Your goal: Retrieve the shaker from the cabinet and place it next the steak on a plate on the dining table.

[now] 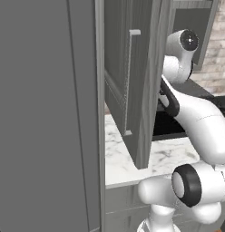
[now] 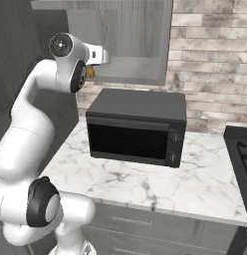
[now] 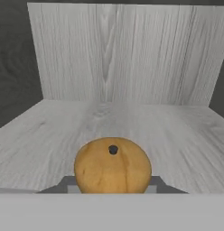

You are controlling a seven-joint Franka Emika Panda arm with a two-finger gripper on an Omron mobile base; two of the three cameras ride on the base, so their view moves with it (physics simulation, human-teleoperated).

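The gripper (image 3: 113, 188) is closed on the shaker (image 3: 113, 165), which sits on the cabinet (image 3: 123, 58) shelf near its front edge. With only the middle pinched, the shaker may slip or tip while leaving, and could clip the open door (image 1: 132, 81).

shaker (image 3: 113, 165) base below frame edge

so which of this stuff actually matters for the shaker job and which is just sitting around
Part of the job:
- shaker, on the cabinet shelf, between the claw fingers
- cabinet, door swung open
- claw, closed on the shaker

Just there:
- black microwave on the marble counter
- brick wall
- stove edge at the far right
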